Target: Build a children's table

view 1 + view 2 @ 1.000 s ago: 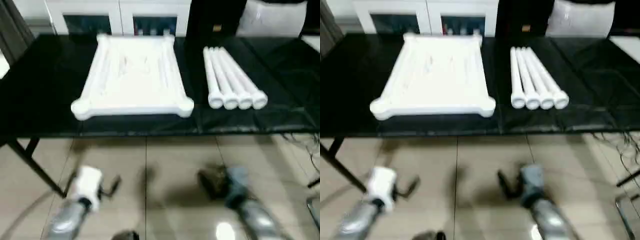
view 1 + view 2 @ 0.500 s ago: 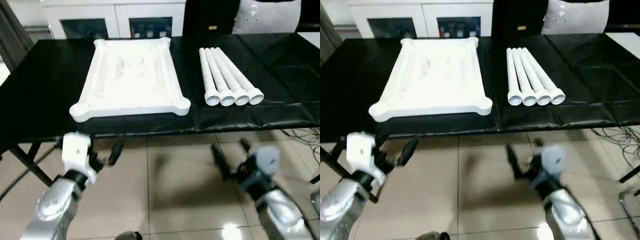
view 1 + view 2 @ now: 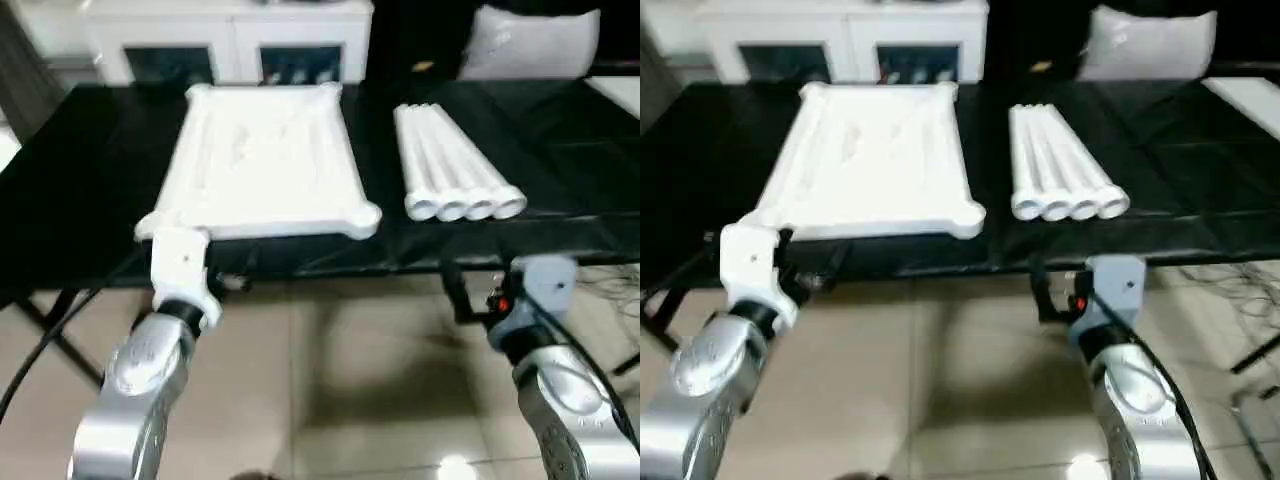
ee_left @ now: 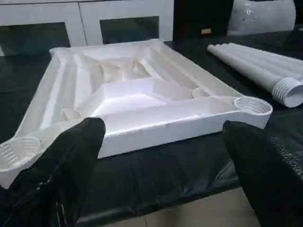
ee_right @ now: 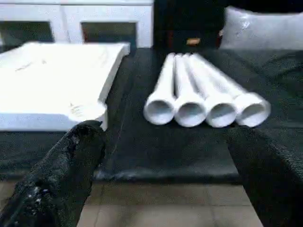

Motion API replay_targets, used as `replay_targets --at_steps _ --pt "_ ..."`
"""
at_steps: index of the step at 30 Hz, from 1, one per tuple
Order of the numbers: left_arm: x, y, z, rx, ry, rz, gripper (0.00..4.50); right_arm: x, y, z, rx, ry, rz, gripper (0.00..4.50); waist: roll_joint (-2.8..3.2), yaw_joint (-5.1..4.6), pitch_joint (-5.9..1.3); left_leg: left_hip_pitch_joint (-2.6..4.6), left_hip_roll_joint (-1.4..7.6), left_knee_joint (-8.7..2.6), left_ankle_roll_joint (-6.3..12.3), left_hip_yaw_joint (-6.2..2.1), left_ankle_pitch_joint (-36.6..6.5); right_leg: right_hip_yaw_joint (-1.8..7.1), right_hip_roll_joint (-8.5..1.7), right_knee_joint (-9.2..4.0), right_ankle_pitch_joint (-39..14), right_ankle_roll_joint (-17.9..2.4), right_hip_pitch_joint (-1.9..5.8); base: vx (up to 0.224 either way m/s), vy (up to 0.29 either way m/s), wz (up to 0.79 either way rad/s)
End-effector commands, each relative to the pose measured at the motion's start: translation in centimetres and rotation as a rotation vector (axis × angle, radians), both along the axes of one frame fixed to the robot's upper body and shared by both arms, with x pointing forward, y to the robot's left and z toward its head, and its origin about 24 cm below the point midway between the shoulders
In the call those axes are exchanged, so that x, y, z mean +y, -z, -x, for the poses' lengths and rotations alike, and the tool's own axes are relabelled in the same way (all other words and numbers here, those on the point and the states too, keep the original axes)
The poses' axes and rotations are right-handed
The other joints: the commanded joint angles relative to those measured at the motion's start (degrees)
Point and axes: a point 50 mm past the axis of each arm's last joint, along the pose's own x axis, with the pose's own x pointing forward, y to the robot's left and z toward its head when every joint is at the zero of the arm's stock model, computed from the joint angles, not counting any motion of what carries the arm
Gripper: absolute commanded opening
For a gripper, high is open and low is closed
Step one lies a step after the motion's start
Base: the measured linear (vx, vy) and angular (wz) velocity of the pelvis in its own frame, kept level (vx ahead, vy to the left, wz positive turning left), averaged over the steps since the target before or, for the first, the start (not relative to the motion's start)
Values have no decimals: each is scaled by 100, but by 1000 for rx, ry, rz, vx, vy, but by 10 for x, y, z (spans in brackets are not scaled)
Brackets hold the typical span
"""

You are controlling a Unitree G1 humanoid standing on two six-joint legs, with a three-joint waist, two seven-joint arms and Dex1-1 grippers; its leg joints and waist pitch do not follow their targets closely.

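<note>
- Four white legs (image 3: 452, 165) lie side by side, touching one another, on the right part of a black-covered table (image 3: 90, 180), their open threaded ends toward the near edge
- One white tabletop (image 3: 262, 160) lies upside down to the left of the legs, apart from them, ribbed underside up, with a round socket at each corner; the near right socket (image 4: 252, 106) sits close to the table's near edge
- Both silver forearms reach toward the near edge of the black table from below, over a tiled floor (image 3: 340, 380)
- Left gripper (image 4: 163, 146) has its two black fingers (image 4: 71, 156) spread wide with nothing between them; it faces the near side of the tabletop, just short of it, not touching
- Right gripper (image 5: 165, 156) likewise stands wide open and holds nothing; it points at the open ends of the four legs from just off the table's near edge, without contact
- Seen from the head, the left wrist's white housing (image 3: 181, 262) sits just in front of the tabletop's near left corner, and the right wrist's grey housing (image 3: 535, 285) sits below and slightly right of the legs' ends
- Beyond the table's far edge stands a white cabinet (image 3: 230, 40) with glass doors, and to its right something dark with a pale cushion-like thing (image 3: 530, 42) further right
</note>
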Motion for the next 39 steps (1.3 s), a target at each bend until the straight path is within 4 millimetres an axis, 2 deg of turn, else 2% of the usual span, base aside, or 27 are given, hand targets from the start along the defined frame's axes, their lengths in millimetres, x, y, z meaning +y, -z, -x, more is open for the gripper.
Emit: replay_targets --at_steps 1,2,4,6,7,8,9,10,11,12,13,14,15,16,17,18,19,20,23,28,31,33,34,35,36,37,39 --pt "4 8 3 35 -39 8 448 3 1 0 22 15 -5 450 -185 8 -160 -76 117 -398 128 -259 -2707 -42 -302 -665 -2480 -242 124 0 0 0" --pt "4 9 4 41 -42 8 448 4 2 0 28 12 -9 450 -32 21 -283 -112 105 -385 303 -270 -2227 -84 -324 -638 -2019 -226 252 37 3 20" --pt "5 14 7 61 -51 -9 448 9 4 0 40 -7 -24 450 33 -53 -309 -207 -41 -257 1136 -449 -1440 -443 -370 -729 -1199 -377 437 73 13 50" --pt "5 15 5 64 -45 -11 448 21 5 -2 32 -34 -18 450 140 -165 -295 57 -101 -248 1841 -757 -820 -700 -2 -513 -551 -617 404 93 34 59" --pt "4 15 5 64 -44 -12 448 22 5 -2 32 -35 -18 450 156 -217 -272 215 -72 -249 2147 -919 -812 -726 103 -378 -588 -719 284 94 37 58" --pt "3 14 3 61 -38 -14 448 26 8 -2 42 -40 -24 450 264 -355 -308 617 167 -229 2552 -1259 -978 -642 189 -4 -899 -873 -41 98 8 52" --pt "3 14 2 60 -37 -15 448 27 9 -2 44 -41 -25 450 200 -407 -315 794 439 -159 2983 -1534 -493 -400 126 358 -910 -692 -359 64 -37 45" --pt "3 12 1 55 -31 -18 448 30 9 -1 45 -57 -31 450 148 -357 -267 675 687 -147 2842 -1355 -293 -170 -47 545 -624 -425 -491 64 -37 45" --pt "3 8 -1 46 -25 -14 448 33 7 -1 44 -74 -33 450 161 -306 -177 410 641 -299 2650 -1217 -656 -124 -82 575 -484 -323 -386 1 -54 24" --pt "3 4 -4 35 -17 -14 448 37 5 -2 39 -93 -41 450 -52 -204 -66 71 276 -385 1701 -844 -2062 60 -234 35 -363 -355 -204 -16 -85 13" --pt "3 4 -4 34 -17 -14 448 38 5 -2 39 -94 -42 450 -195 -111 -35 40 49 -139 1207 -659 -2562 318 -511 -403 -963 -511 -202 -16 -85 13" --pt "3 5 -5 32 -15 -17 448 39 5 -3 38 -102 -50 450 -206 42 -71 -110 -30 422 763 -585 -1683 615 -1089 -665 -2148 -879 181 33 -71 6" --pt "6 8 -5 39 -30 -33 448 41 12 -3 63 -97 -27 450 -129 92 -51 -196 68 512 530 -600 -1124 572 -1064 -745 -3216 -992 244 0 0 0" --pt "8 9 -4 44 -38 -25 448 41 15 -2 81 -98 2 450 23 53 -75 -197 89 188 341 -581 -921 301 -700 -606 -2947 -1098 267 0 0 0" --pt "9 8 -4 44 -40 -16 448 42 16 -1 83 -102 12 450 39 21 -118 -135 96 34 225 -515 -814 164 -469 -517 -2407 -1115 232 0 0 0" --pt "9 9 -4 46 -43 -11 448 42 15 -1 85 -103 9 450 116 -44 -168 110 246 -117 101 -521 -1348 65 -234 -287 -1413 -1142 -31 0 0 0" --pt "9 9 -4 48 -45 -8 448 42 15 -1 87 -105 7 450 146 -136 -184 29 258 -179 33 -585 -1319 32 -178 -134 -524 -1151 5 0 0 0" --pt "6 11 -7 52 -40 -6 448 37 14 -2 94 -86 6 450 257 -109 -268 97 265 -139 -16 -594 -1171 29 -199 -82 -44 -1143 -20 19 53 -4" --pt "-2 10 -12 42 -15 -8 448 30 12 -7 79 -61 51 450 197 -113 -372 54 240 -12 -67 -612 224 -9 -226 56 2125 -1015 -39 0 0 0" --pt "-7 8 -15 32 -2 -10 448 25 8 -15 65 -50 49 450 122 -125 -202 32 221 -212 -327 -523 -1901 62 -347 -169 -68 -1063 -121 -22 -2 -1" --pt "-6 6 -16 25 2 -17 448 27 10 -14 67 -69 65 450 60 -147 -141 40 212 -255 -376 -509 -2364 106 -371 -283 -1362 -971 -177 -18 -5 0" --pt "-5 4 -16 20 6 -16 448 28 10 -14 79 -73 67 450 30 -145 -147 61 212 -258 -399 -491 -2365 129 -366 -316 -1627 -905 -210 0 0 0" --pt "-4 4 -16 15 -2 -14 448 27 11 -14 90 -70 50 450 85 -176 -213 328 288 -58 -754 -281 -2245 355 -202 -437 -1659 -692 -465 0 0 0" --pt "-3 4 -16 16 -11 -15 448 27 10 -15 85 -72 41 450 -16 -135 -203 372 253 -14 -953 -239 -2223 362 -125 -404 -1633 -577 -497 -32 -7 -35" --pt "-2 5 -16 17 -18 -18 448 26 9 -17 77 -73 41 450 -2 -84 -209 237 220 -62 -1206 -179 -1935 412 29 -336 -1320 -384 -466 9 7 -53" --pt "-2 5 -16 17 -17 -21 448 25 8 -18 73 -73 54 450 -24 -87 -197 -61 180 -303 -792 -357 -1775 252 -110 -179 -740 -455 -252 9 7 -53" --pt "-4 3 -16 10 -4 -19 448 27 7 -19 72 -100 54 450 -4 -85 -263 79 232 -216 -574 -368 -1839 263 -168 -176 -205 -544 -313 0 0 0"
